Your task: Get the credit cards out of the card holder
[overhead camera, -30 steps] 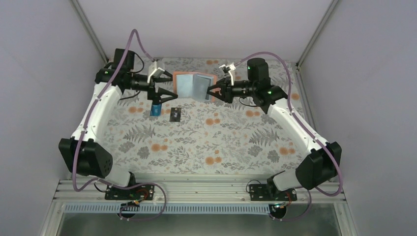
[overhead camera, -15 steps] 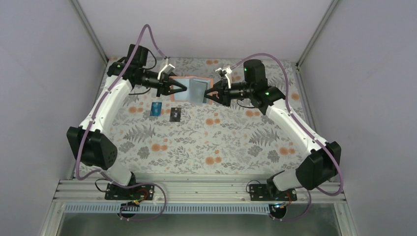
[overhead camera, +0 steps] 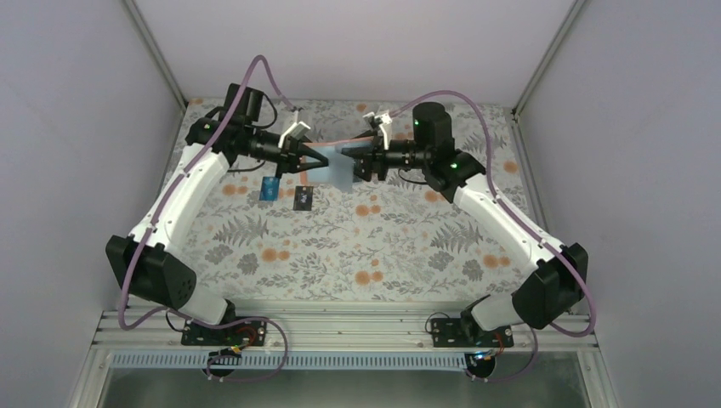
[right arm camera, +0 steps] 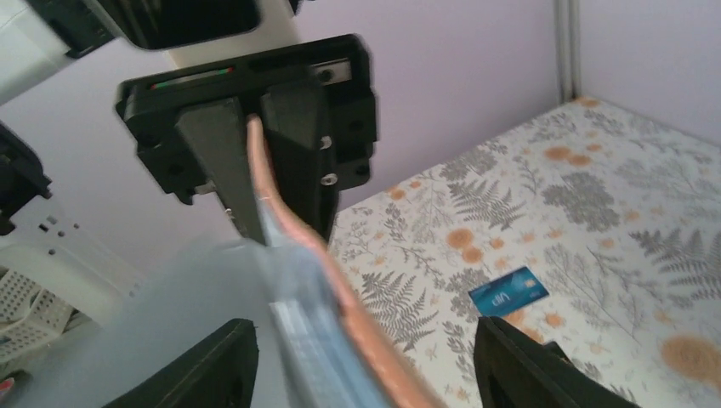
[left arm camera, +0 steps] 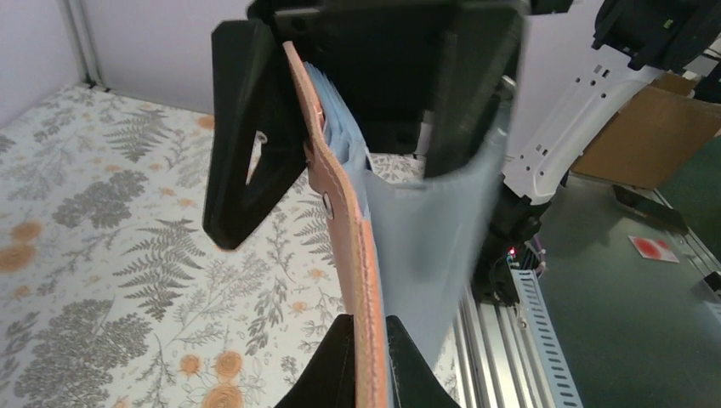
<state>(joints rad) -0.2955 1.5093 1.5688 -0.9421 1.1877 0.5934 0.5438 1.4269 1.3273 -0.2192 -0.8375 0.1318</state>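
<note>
Two grippers, upper centre: left gripper (overhead camera: 309, 159) clamps the holder (overhead camera: 334, 167) by its left edge, it runs left-right, right gripper (overhead camera: 356, 162) hangs open round the other end.

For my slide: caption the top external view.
Mid-air, left gripper clamps card holder; right gripper open; blue card, black card on table.
</note>
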